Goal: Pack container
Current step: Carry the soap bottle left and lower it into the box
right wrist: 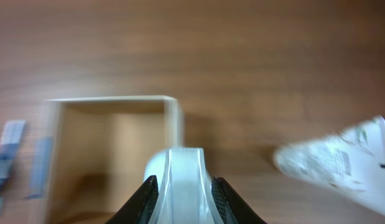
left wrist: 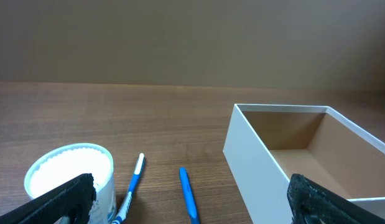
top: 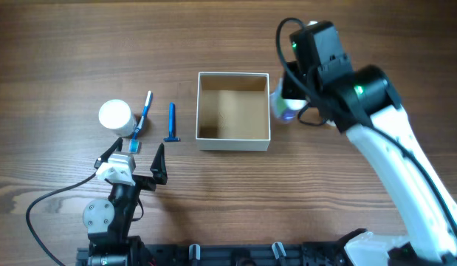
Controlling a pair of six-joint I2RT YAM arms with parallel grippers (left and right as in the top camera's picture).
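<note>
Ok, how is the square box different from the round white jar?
The container is square with flat walls, while the jar is round. The container also has a much larger footprint than the jar. The container is open and shows an empty tan interior, whereas the jar's top shows only white. Both have white sides and stand upright on the wooden table.

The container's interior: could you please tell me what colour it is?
The container is tan inside, with white walls; the overhead view shows it best.
</note>
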